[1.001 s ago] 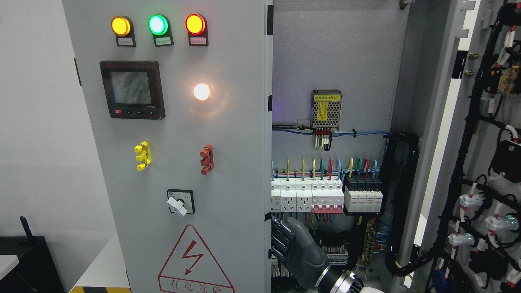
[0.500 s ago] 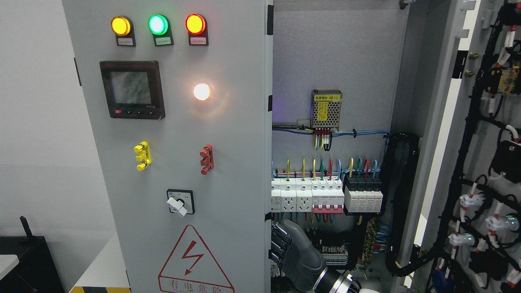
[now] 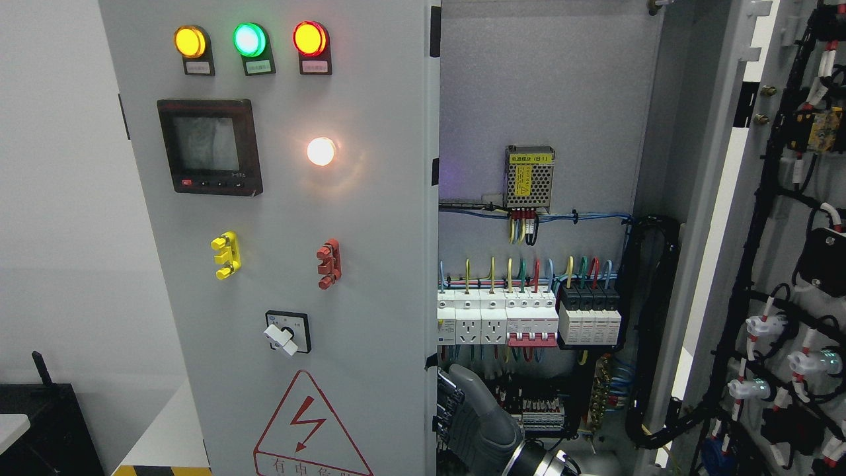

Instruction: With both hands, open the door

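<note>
Reaching in from the lower right, the right hand (image 3: pixel 472 416), grey and ribbed with dark jointed fingers (image 3: pixel 448 403), is pushing those open fingers against the inner edge of the left door (image 3: pixel 370 264). This flat matte-grey metal panel is filling the picture's left half, carrying four round lamps (image 3: pixel 249 39), a square black display (image 3: pixel 208 145) and a triangular red warning sign (image 3: pixel 307 430). Beside it, blocky white breakers (image 3: pixel 496 320) are sitting inside the cabinet.
</note>
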Tool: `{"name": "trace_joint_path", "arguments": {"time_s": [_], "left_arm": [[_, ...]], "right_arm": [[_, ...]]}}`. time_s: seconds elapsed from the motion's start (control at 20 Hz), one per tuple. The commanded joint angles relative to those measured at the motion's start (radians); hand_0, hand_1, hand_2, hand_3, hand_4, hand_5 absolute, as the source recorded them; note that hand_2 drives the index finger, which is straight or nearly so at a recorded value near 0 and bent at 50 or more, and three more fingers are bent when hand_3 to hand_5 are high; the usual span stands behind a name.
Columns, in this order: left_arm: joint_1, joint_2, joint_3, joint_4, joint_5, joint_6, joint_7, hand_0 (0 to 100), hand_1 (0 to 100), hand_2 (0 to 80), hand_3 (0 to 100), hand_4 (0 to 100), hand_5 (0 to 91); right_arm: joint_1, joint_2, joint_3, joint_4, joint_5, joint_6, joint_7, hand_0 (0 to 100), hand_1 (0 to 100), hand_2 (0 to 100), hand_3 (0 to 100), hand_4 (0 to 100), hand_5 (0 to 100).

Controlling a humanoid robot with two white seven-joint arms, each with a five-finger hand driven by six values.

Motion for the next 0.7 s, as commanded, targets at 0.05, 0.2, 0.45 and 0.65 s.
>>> {"name": "trace_joint_path", "arguments": {"time_s": [0.05, 0.2, 0.45, 0.65], "left_arm": [[0.000, -0.034, 0.000, 0.000, 0.000, 0.000, 0.000, 0, 0, 0.0, 0, 0, 0.0], [0.000, -0.034, 0.000, 0.000, 0.000, 0.000, 0.000, 0, 0, 0.0, 0, 0, 0.0], [0.000, -0.034, 0.000, 0.000, 0.000, 0.000, 0.000, 0, 0, 0.0, 0, 0, 0.0], [0.000, -0.034, 0.000, 0.000, 0.000, 0.000, 0.000, 0, 0, 0.0, 0, 0, 0.0]], "right_arm": [[0.028, -0.001, 0.028, -0.057, -0.013, 0.001, 0.026, 38, 0, 0, 0, 0, 0], [0.037, -0.004, 0.044, -0.077, -0.042, 0.001, 0.034, 38, 0, 0, 0, 0, 0], [0.048, -0.007, 0.066, -0.106, -0.082, 0.001, 0.039, 38, 0, 0, 0, 0, 0], [0.051, -0.007, 0.087, -0.132, -0.088, 0.001, 0.042, 38, 0, 0, 0, 0, 0]]}}
